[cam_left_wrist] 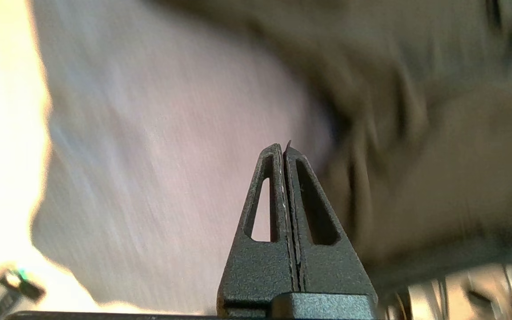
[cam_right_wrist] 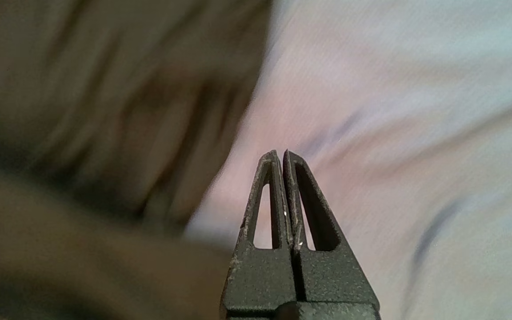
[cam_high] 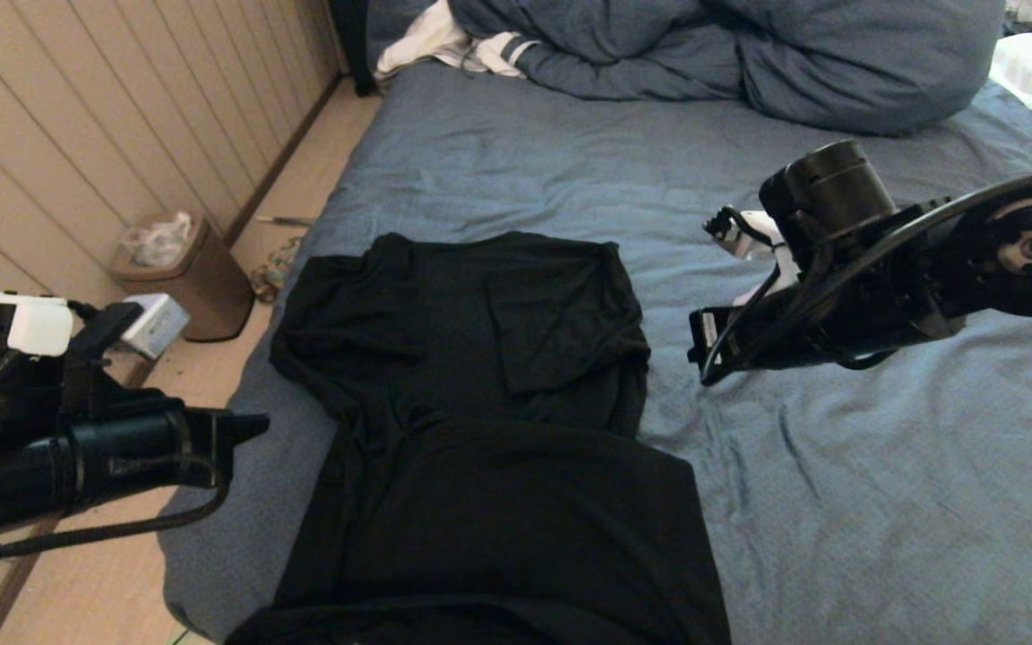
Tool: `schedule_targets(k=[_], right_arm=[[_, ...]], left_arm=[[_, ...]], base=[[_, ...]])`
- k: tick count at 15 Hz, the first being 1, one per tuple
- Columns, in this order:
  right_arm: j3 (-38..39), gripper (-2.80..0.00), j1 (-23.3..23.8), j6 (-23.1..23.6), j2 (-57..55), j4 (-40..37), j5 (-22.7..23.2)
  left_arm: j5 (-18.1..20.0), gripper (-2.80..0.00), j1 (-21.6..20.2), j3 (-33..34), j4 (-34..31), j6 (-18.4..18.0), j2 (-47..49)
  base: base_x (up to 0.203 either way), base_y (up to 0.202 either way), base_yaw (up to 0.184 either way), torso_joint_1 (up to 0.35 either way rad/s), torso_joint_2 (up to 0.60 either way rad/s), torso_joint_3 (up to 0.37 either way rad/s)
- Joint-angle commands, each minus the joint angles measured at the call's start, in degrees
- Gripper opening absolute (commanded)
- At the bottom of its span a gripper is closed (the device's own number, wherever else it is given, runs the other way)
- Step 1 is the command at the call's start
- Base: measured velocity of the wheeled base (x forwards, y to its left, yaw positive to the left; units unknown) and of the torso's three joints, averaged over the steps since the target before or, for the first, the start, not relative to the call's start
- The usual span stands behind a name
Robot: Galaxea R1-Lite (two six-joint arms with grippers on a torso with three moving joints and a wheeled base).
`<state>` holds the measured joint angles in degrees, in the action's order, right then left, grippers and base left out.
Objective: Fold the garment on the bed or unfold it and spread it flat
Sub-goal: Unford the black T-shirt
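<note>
Both the left gripper [cam_left_wrist: 285, 149] and right gripper [cam_right_wrist: 281, 153] are pressed together, empty; the garment [cam_high: 480, 421] likely stays creased unless re-gripped

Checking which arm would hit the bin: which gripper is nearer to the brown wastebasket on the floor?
Left. The left gripper hangs over the bed's left edge, just in front of the wastebasket. The right gripper is across the black T-shirt, over the bed's right side.
</note>
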<state>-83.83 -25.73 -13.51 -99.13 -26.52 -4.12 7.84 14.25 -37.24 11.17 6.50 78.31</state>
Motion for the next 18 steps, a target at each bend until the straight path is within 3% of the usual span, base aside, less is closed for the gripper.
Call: schedule_targets(k=[1, 3, 4, 9, 17, 18], right_arm=[[2.6, -2.8, -0.3, -1.2, 2.0, -2.9, 6.1], [5.3, -2.8, -0.4, -2.5, 2.7, -3.1, 6.6], [6.2, 0.0, -1.3, -2.5, 2.9, -3.1, 6.7], [9.7, 0.0, -4.1, -1.8, 1.0, -1.7, 7.0], [17.2, 0.0, -7.0, -2.7, -3.4, 6.5, 7.0], [17.2, -2.8, -7.0, -2.8, -3.9, 6.6, 7.0]], left_arm=[[1.6, -2.8, 0.2, 5.5, -0.2, 0.1, -4.6], [2.4, -2.8, 0.2, 8.9, -0.2, 0.2, -6.1], [2.5, -2.8, 0.3, 9.7, -0.1, 0.2, -6.7], [5.4, -2.8, 0.3, 12.1, 0.2, 0.4, -6.5], [5.6, -2.8, 0.3, 9.6, 1.0, 0.2, -4.5], [5.7, -2.8, 0.3, 9.5, 1.0, 0.2, -4.5]], base=[[0.0, 0.0, 0.0, 0.0, 0.0, 0.0], [0.0, 0.0, 0.0, 0.0, 0.0, 0.0], [0.0, 0.0, 0.0, 0.0, 0.0, 0.0], [0.0, 0.0, 0.0, 0.0, 0.0, 0.0], [0.0, 0.0, 0.0, 0.0, 0.0, 0.0], [0.0, 0.0, 0.0, 0.0, 0.0, 0.0]])
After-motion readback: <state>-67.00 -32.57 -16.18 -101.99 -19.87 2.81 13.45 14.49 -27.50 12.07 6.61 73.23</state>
